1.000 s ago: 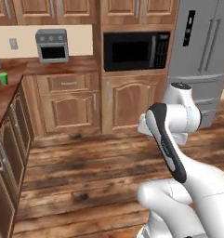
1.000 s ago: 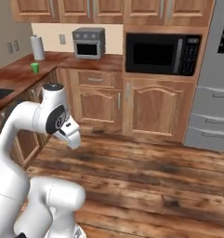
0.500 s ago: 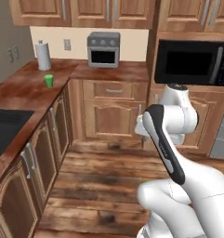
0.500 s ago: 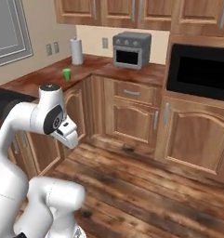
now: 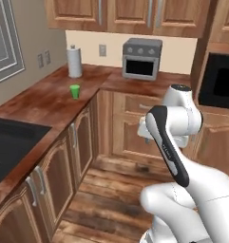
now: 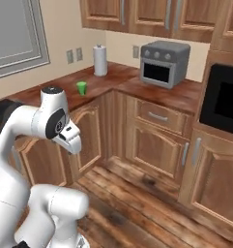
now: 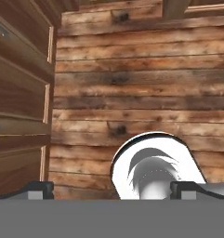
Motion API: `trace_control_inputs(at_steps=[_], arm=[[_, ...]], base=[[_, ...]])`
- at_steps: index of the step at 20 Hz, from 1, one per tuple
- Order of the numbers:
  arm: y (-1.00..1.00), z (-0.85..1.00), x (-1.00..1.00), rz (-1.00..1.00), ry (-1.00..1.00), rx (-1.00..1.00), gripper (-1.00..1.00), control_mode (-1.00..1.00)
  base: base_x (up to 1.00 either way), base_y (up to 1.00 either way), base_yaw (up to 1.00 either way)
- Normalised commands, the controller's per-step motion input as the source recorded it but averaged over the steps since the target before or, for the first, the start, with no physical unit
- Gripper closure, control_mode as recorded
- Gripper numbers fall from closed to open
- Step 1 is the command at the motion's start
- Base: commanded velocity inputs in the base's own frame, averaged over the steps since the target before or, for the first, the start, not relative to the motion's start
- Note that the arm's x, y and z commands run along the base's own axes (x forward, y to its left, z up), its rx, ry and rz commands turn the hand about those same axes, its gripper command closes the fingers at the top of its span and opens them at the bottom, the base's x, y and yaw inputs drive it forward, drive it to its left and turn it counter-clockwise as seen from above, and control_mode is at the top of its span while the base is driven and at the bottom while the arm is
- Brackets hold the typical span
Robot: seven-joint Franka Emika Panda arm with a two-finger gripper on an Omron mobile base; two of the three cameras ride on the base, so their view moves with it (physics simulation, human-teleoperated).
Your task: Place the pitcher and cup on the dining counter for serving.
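Setting: a home kitchen, rendered. L-shaped counter (image 5: 44, 102) with a glossy reddish-brown wood top runs along two walls and meets in a corner. Toaster oven (image 5: 142, 59), grey, stands on the counter to the right of that corner; paper towel roll (image 5: 74, 61) stands upright to the left of the toaster oven, near the wall. Small green cup (image 5: 75, 91) on the counter in front of the roll. Dark sink (image 5: 6, 142) is sunk into the counter, nearer the camera. Wood cabinets with silver handles above and below the counter. Built-in microwave (image 6: 225, 99) to the right of the toaster oven. Wall outlets (image 6: 73, 55) and a window (image 6: 16, 34) left of the roll. Plank wood floor (image 7: 132, 93).
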Motion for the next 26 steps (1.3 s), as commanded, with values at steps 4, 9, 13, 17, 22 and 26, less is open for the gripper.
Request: trace_control_inputs(at_steps=[4,9,13,17,22,26], arm=[[0.0,0.0,0.0,0.0,0.0,0.0,-1.0,1.0],[0.0,0.0,0.0,0.0,0.0,0.0,-1.0,1.0],[0.0,0.0,0.0,0.0,0.0,0.0,-1.0,1.0],[0.0,0.0,0.0,0.0,0.0,0.0,-1.0,1.0],[0.0,0.0,0.0,0.0,0.0,0.0,-1.0,1.0],[0.0,0.0,0.0,0.0,0.0,0.0,-1.0,1.0]], base=[[1.0,0.0,0.36],[1.0,0.0,0.36],[1.0,0.0,0.38],[1.0,0.0,0.39],[1.0,-0.14,0.48],[0.96,-0.45,0.63]])
